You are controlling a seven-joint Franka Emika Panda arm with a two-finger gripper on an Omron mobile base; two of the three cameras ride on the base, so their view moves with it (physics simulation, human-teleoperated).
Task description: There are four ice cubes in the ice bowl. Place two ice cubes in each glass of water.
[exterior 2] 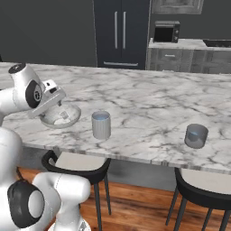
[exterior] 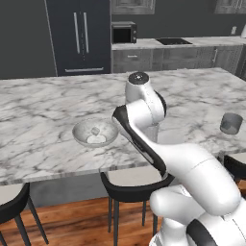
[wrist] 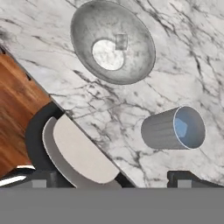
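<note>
a: what stood on the marble counter [exterior 2: 149, 108], left to right?
b: the ice bowl [exterior 2: 61, 115] holding one visible ice cube [wrist: 121, 42], then two glasses [exterior 2: 101, 125] [exterior 2: 196, 136].
a: and the gripper [wrist: 113, 179]?
b: above the counter edge, fingers spread, grasping nothing.

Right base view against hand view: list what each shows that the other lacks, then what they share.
Right base view alone: the second, far glass of water, the fridge and microwave behind.

Hand view alone: the inside of the ice bowl from above, with one small ice cube on its floor.

Both: the ice bowl, the glass of water beside it, the marble counter, a stool and the end effector.
</note>
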